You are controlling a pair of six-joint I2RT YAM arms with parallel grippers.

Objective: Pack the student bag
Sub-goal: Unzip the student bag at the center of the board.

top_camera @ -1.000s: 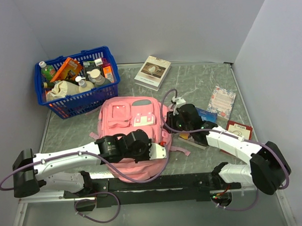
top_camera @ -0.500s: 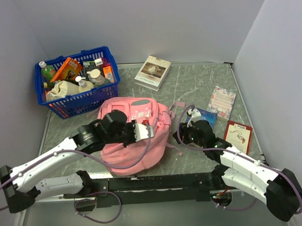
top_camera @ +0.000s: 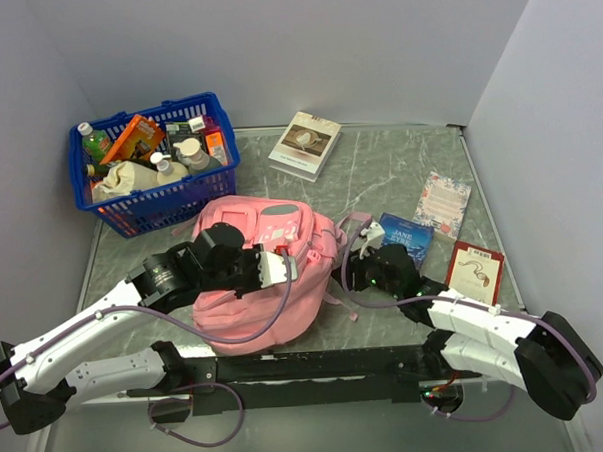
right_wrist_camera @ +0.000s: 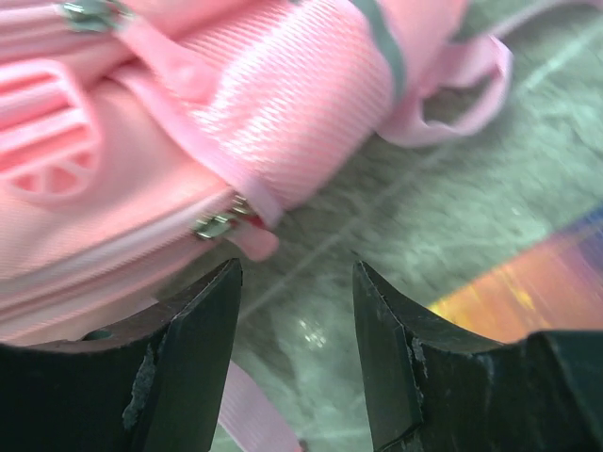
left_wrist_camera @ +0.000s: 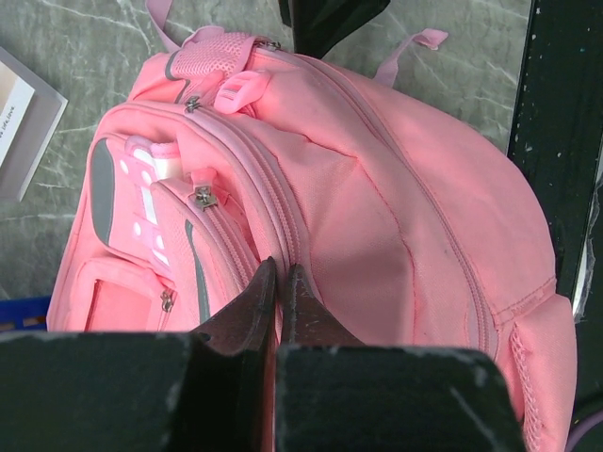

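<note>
The student bag (top_camera: 281, 225) is a big pink backpack lying mid-table, front pockets toward the blue basket. My left gripper (top_camera: 275, 268) rests on top of it, shut, with a thin fold of the bag's pink fabric (left_wrist_camera: 377, 207) pinched between its tips (left_wrist_camera: 280, 268) beside a zip seam. My right gripper (top_camera: 356, 277) is low at the bag's right side, open, with table and part of a pink strap showing between its fingers (right_wrist_camera: 297, 268). A metal zip pull with a pink tab (right_wrist_camera: 219, 224) hangs just beyond the right gripper's left finger (right_wrist_camera: 193, 330), not touching it. A loose pink strap (right_wrist_camera: 452, 85) lies beyond it.
A blue basket (top_camera: 160, 204) full of bottles and packets stands at the back left. A white book (top_camera: 305, 144) lies at the back. A blue booklet (top_camera: 405, 236), a floral card (top_camera: 443, 202) and a red booklet (top_camera: 477, 268) lie right of the bag. Walls close in on three sides.
The left arm has swung back and to the left with the bag in its grip, shifting and bunching the bag. The right gripper has opened and dropped toward the bag's right edge, uncovering the blue booklet.
</note>
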